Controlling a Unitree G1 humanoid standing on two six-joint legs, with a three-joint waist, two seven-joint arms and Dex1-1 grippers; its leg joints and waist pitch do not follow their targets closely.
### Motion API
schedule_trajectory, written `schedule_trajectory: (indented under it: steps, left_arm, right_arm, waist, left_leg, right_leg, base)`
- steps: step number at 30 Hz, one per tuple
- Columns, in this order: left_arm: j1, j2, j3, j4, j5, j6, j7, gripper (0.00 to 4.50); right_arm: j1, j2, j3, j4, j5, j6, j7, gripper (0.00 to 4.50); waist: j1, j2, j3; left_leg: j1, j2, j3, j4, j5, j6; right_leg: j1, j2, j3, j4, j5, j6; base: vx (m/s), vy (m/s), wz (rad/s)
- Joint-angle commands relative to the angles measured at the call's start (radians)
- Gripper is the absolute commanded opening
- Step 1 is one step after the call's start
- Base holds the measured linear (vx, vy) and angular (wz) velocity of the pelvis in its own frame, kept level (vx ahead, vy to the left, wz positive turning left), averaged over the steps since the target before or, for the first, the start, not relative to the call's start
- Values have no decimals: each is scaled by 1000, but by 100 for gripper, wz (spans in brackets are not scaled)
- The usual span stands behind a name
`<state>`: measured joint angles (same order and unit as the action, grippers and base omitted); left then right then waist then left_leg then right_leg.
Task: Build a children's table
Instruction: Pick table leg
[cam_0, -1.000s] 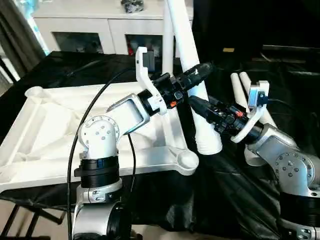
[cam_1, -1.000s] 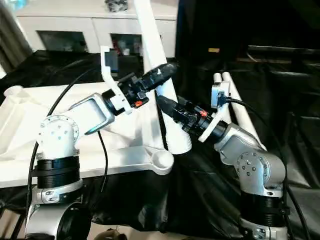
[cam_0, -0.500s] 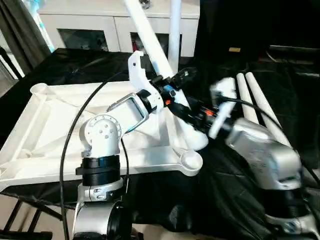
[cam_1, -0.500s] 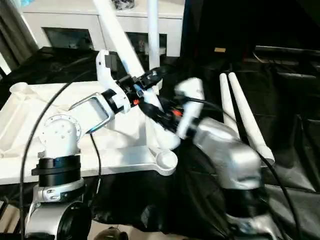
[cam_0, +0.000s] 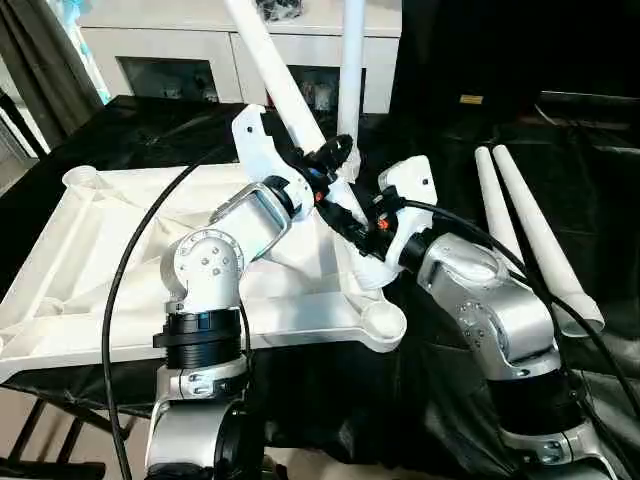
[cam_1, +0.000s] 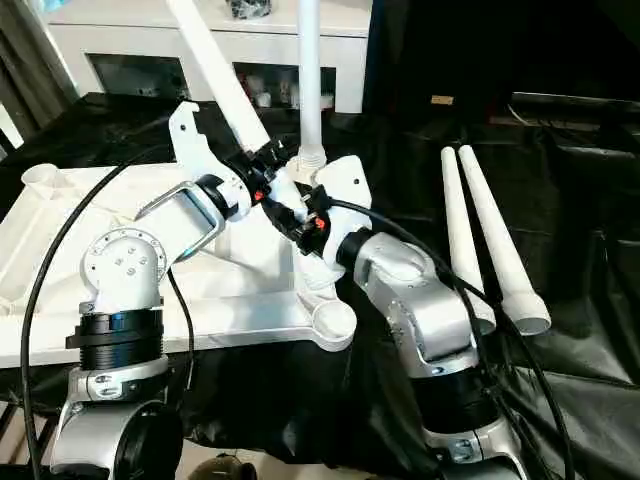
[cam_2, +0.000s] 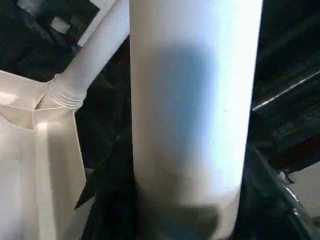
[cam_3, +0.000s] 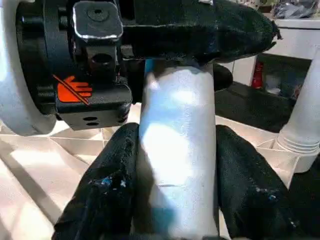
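The white tabletop (cam_0: 90, 270) lies underside up on a black cloth. One white leg (cam_0: 351, 60) stands upright in its far right corner socket. A second leg (cam_0: 275, 70) leans up and to the left, its thick end low over the tabletop's right edge. My left gripper (cam_0: 335, 165) is closing on this leg from the left. Just below it, my right gripper (cam_0: 352, 218) is shut on the same leg. In the right wrist view a black finger (cam_3: 107, 190) presses on each side of the leg (cam_3: 175, 150). The held leg (cam_2: 195, 100) also looms close in the left wrist view.
Two loose white legs (cam_0: 530, 230) lie side by side on the black cloth to the right. The near right corner socket (cam_0: 384, 322) stands empty. A white cabinet with glass doors (cam_0: 170, 50) is behind the table. A black cable (cam_0: 130, 270) loops over my left arm.
The held leg has tilted further left, its thick end moving in over the tabletop's right edge. My left gripper is closing on it. The right arm followed leftward.
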<state>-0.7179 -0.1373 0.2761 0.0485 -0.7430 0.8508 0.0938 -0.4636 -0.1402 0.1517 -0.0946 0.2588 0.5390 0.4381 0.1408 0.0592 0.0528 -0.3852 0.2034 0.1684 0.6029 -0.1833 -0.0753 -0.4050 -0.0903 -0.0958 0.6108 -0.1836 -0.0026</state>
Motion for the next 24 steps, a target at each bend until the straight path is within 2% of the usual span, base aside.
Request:
schedule_trajectory:
  steps: [1,2,4,5,6,7,8,10,11,12,13,15,16,17,19,20,24]
  left_arm:
    - [-38,-127,1,3,-11,-10,22,194]
    - [-36,-127,0,1,-15,-9,22,189]
    - [-32,-126,-5,-3,-23,-8,20,187]
    - [-28,-121,-12,-3,-29,-10,14,187]
    - [-23,-107,-22,-6,-30,-9,-4,187]
    - [-22,-97,-30,-9,-30,-10,-16,187]
    - [-20,-83,-39,-12,-29,-10,-30,187]
    - [-15,-42,-65,-24,-25,-11,-79,186]
    - [-12,0,-95,-34,-13,-3,-127,186]
    - [-12,0,-95,-34,-13,-3,-127,186]
    - [-10,27,-117,-42,-4,0,-160,186]
    - [-8,63,-141,-57,-8,12,-212,186]
    - [-9,84,-150,-67,-17,20,-245,186]
    - [-9,98,-156,-73,-24,25,-266,186]
    - [-11,144,-179,-88,-34,33,-345,186]
    - [-16,180,-194,-101,-45,34,-423,186]
    - [-21,218,-213,-113,-56,30,-516,186]
  right_arm:
    - [-7,-1,-11,-16,-10,-20,-12,183]
    - [-7,-2,-12,-17,-10,-19,-10,183]
    - [-6,-4,-15,-20,-7,-19,-3,183]
    - [-7,-4,-22,-15,1,-16,2,218]
    - [-8,-8,-32,-10,17,-7,13,218]
    - [-10,-11,-40,-8,29,0,22,239]
    - [-13,-16,-49,-6,44,8,34,255]
    - [-17,-37,-75,0,98,32,90,261]
    - [-14,-64,-94,5,156,54,165,271]
    - [-14,-64,-94,5,156,54,165,285]
    - [-10,-87,-97,10,178,65,212,285]
    - [-4,-131,-90,16,199,81,286,306]
    - [0,-157,-86,17,213,93,330,314]
    - [2,-172,-83,17,223,102,358,323]
    - [2,-212,-80,16,251,125,428,331]
    - [-1,-242,-76,17,274,144,480,331]
    - [-9,-264,-79,25,314,173,532,331]
  waist:
    - [-5,-1,-79]
    - [-7,4,-79]
    - [-7,2,-80]
    - [-7,2,-81]
    - [-7,-9,-81]
    - [-6,-5,-81]
    - [-4,-12,-81]
    - [-1,-11,-81]
    - [0,-13,-80]
    - [3,-14,-81]
    - [2,-20,-80]
    - [4,-17,-82]
    - [2,-24,-81]
    - [4,-21,-81]
    - [2,-24,-80]
    - [3,-23,-81]
    - [2,-21,-79]
  left_leg:
    - [9,13,-7,-60,-116,-2]
    - [10,13,-8,-60,-117,-3]
    - [9,12,-8,-59,-115,-2]
    - [9,12,-8,-59,-108,0]
    - [9,12,-6,-59,-103,4]
    - [9,12,-7,-59,-103,6]
    - [8,12,-5,-58,-98,12]
    - [9,14,-5,-57,-90,23]
    - [9,13,-4,-57,-90,31]
    - [10,15,-4,-56,-89,38]
    - [8,14,-3,-56,-85,43]
    - [6,14,-4,-54,-67,49]
    - [6,15,-3,-54,-61,52]
    - [4,14,-3,-52,-57,53]
    - [5,13,-2,-52,-61,58]
    - [6,13,-2,-52,-66,61]
    - [9,17,0,-52,-71,57]
  right_leg:
    - [63,-44,45,-66,-95,-137]
    - [62,-43,44,-66,-87,-138]
    - [64,-43,44,-64,-73,-143]
    - [65,-43,45,-63,-63,-147]
    - [66,-43,45,-62,-60,-150]
    - [66,-44,45,-61,-64,-152]
    - [67,-44,46,-60,-70,-153]
    - [65,-46,46,-62,-82,-153]
    - [66,-45,46,-62,-84,-154]
    - [65,-46,47,-62,-86,-156]
    - [66,-45,47,-62,-82,-158]
    - [66,-47,46,-58,-74,-163]
    - [68,-46,47,-58,-71,-165]
    - [69,-48,46,-56,-75,-171]
    - [68,-48,46,-59,-90,-177]
    - [68,-48,47,-58,-105,-177]
    - [62,-48,47,-57,-113,-194]
  base:
    - [0,0,0]
    - [0,0,0]
    - [0,0,0]
    - [0,0,0]
    - [0,0,0]
    - [0,0,0]
    - [0,0,0]
    - [0,0,0]
    - [0,0,0]
    - [0,0,0]
    - [0,0,0]
    - [0,0,0]
    - [0,0,0]
    - [0,0,0]
    - [0,0,0]
    - [0,0,0]
    - [0,0,0]
